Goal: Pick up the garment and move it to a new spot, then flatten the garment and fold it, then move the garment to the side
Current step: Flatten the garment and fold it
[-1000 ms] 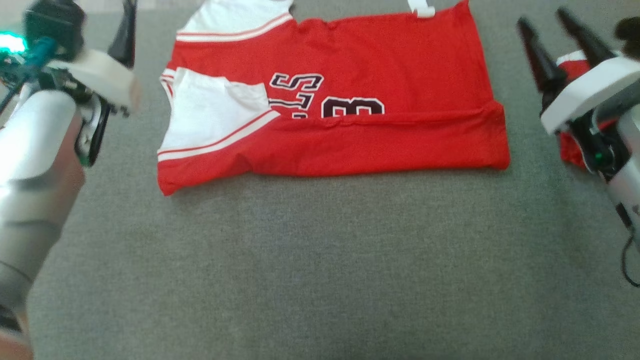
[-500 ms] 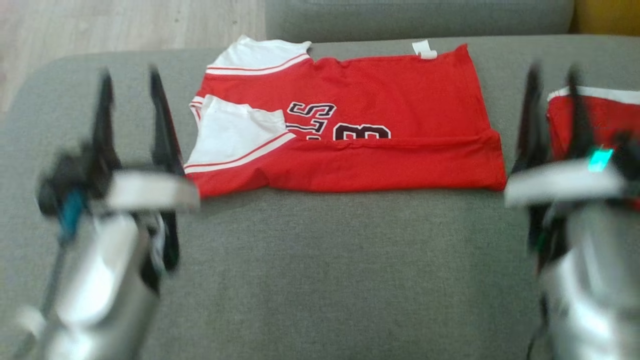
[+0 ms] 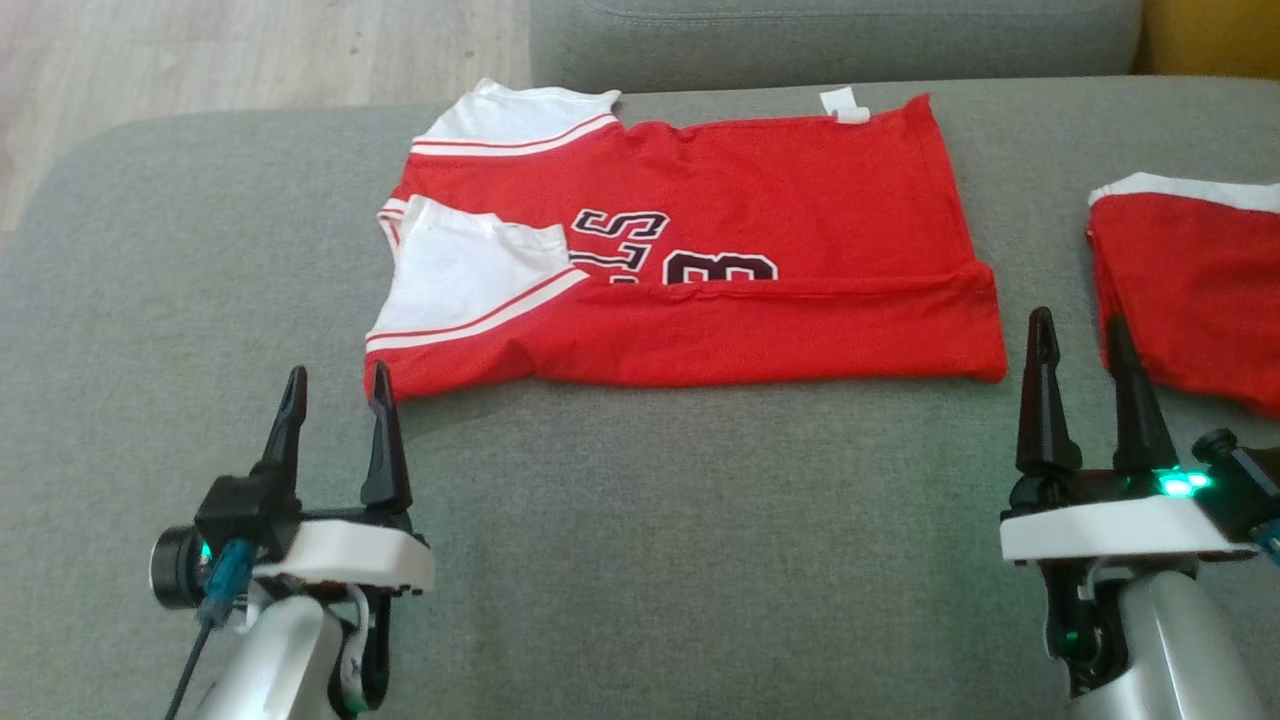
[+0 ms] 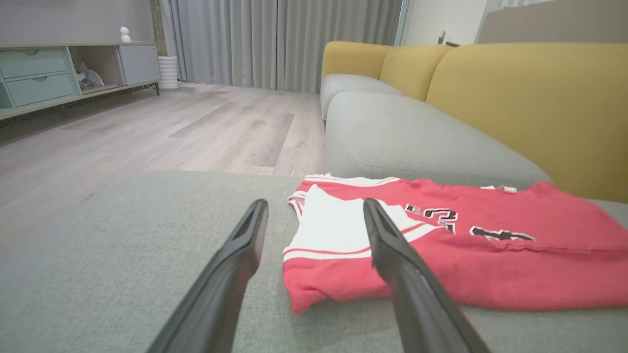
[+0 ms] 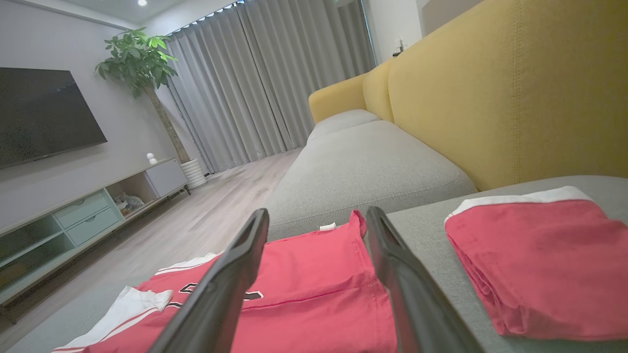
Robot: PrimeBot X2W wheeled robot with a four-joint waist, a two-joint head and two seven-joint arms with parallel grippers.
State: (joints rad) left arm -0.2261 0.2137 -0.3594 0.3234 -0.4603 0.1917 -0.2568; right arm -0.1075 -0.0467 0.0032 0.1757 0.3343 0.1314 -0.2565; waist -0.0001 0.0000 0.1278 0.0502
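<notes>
The garment (image 3: pixel 720 240) is a red jersey with white sleeves and dark lettering, lying flat on the grey sofa seat (image 3: pixel 640 520) with its near edge folded up over the front. In the wrist views it lies ahead of the fingers (image 4: pixel 441 245) (image 5: pixel 314 289). My left gripper (image 3: pixel 335 385) stands open just short of its near left corner, touching nothing. My right gripper (image 3: pixel 1080 330) is open too, just right of the near right corner, with nothing between its fingers.
A second red folded piece with a white edge (image 3: pixel 1190 270) lies on the seat at the right, close to my right gripper. Yellow backrest (image 5: pixel 515 88) runs behind. Wooden floor (image 3: pixel 250 50) lies beyond the seat's left end; another grey cushion (image 3: pixel 830 40) adjoins.
Both arms have drawn back toward me and lowered to the near side of the jersey, fingers pointing at it. The camera also tilted up. The jersey itself lies as before.
</notes>
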